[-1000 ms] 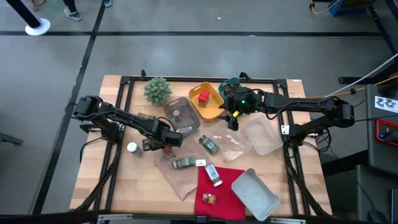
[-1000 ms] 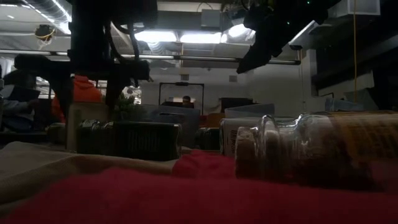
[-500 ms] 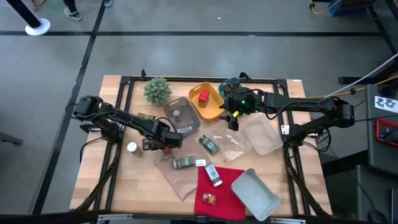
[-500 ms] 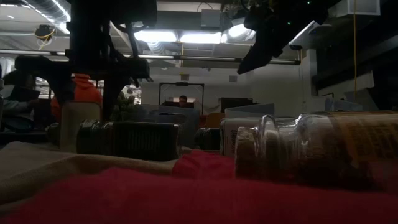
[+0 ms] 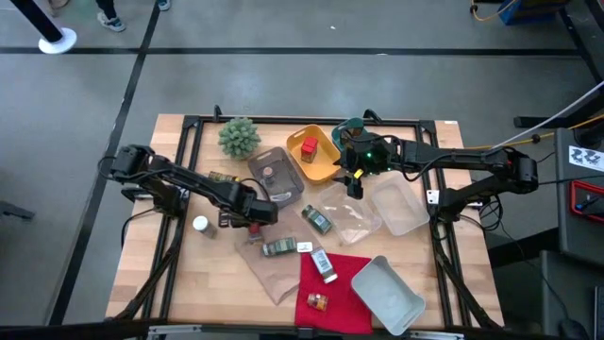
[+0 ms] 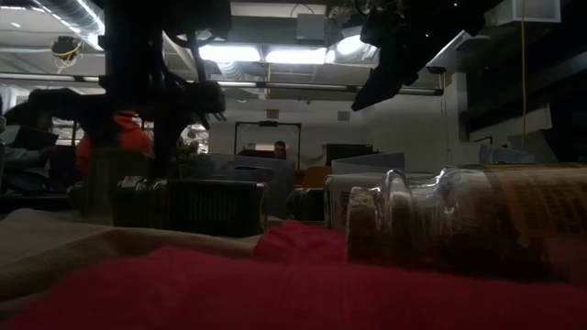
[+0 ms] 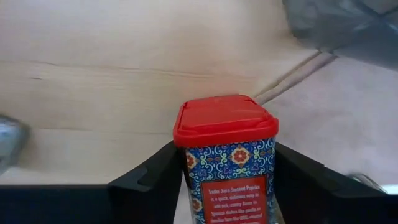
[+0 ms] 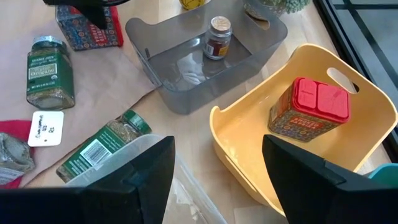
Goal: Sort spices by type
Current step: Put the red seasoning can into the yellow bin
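L gripper [image 7: 225, 180] closing round red paprika tin [image 7: 227, 155], on its side on table left of centre; fingers flank it, can't tell if clamped yet. Next: firm grip, lift, carry to yellow tray [image 8: 249, 162] w/ matching red tin [image 8: 309, 111]. Grey tray [image 8: 168, 68] holds brown jar [image 8: 218, 37]. R gripper [image 8: 214, 168] hovers nr yellow tray, jaws apart, empty.

A red-lidded paprika tin [image 7: 225, 155] lies on its side between dark fingers. Another red tin [image 8: 309, 112] stands in the yellow tray, near its middle. Green-capped jars [image 8: 102, 147] lie toppled between.
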Controlling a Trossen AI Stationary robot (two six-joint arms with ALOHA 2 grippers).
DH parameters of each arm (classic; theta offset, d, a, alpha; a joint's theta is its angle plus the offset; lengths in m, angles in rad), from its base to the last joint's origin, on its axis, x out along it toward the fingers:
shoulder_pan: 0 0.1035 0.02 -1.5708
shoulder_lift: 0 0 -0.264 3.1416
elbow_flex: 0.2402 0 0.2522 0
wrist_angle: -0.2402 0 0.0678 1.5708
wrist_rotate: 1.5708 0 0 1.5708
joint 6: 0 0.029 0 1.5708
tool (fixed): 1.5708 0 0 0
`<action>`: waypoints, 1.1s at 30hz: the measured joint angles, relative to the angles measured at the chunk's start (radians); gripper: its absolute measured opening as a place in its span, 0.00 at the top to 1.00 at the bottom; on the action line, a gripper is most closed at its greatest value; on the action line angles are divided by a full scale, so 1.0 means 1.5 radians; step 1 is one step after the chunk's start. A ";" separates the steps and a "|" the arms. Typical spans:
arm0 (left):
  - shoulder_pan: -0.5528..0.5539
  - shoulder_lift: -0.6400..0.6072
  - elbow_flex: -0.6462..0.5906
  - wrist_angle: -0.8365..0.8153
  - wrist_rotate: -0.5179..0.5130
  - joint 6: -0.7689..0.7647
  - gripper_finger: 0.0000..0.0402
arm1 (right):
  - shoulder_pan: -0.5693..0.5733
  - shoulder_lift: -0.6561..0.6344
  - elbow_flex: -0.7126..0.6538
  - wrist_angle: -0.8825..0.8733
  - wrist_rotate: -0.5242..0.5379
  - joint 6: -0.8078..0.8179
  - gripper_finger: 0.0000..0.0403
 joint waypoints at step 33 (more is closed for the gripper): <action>0.000 -0.169 -0.028 0.098 -0.101 0.244 0.57 | -0.001 0.000 0.000 0.001 0.000 -0.005 0.40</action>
